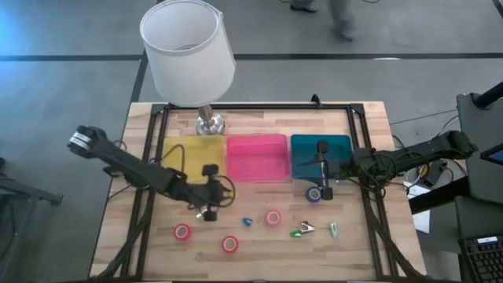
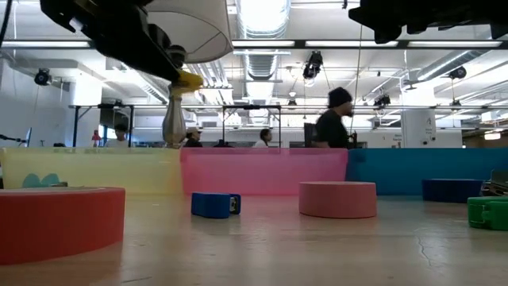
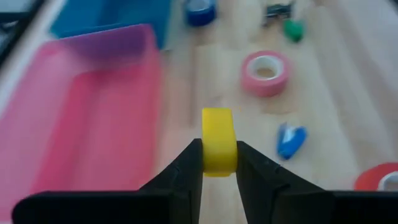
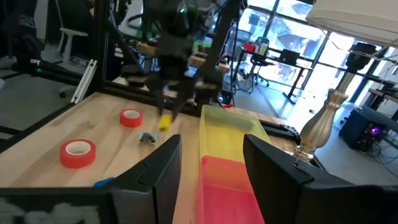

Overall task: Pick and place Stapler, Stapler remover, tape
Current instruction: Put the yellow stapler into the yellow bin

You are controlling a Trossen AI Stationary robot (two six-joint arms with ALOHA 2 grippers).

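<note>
My left gripper (image 3: 219,163) has its jaws closed on a small yellow stapler (image 3: 219,140), held clear of the table (image 1: 259,244) just in front of the yellow tray (image 1: 193,157) and near the pink tray (image 1: 257,157). My right gripper (image 1: 322,189) hangs at the front edge of the blue tray (image 1: 321,153) with its jaws open and nothing between them; the blue tape roll (image 1: 313,194) lies on the table just beside it.

Three red tape rolls are spread along the front of the table: one (image 1: 182,232) towards the left, one (image 1: 229,244) nearest the front edge, and one (image 1: 273,218) in front of the pink tray. A small blue stapler (image 1: 247,222) lies between the last two. Further right I see a green-handled staple remover (image 1: 301,230) and another small pale green piece (image 1: 333,229) beside it; I cannot tell what that one is. All three trays look bare inside. A lamp (image 1: 189,51) with a white shade stands at the back of the table, behind the yellow tray.
</note>
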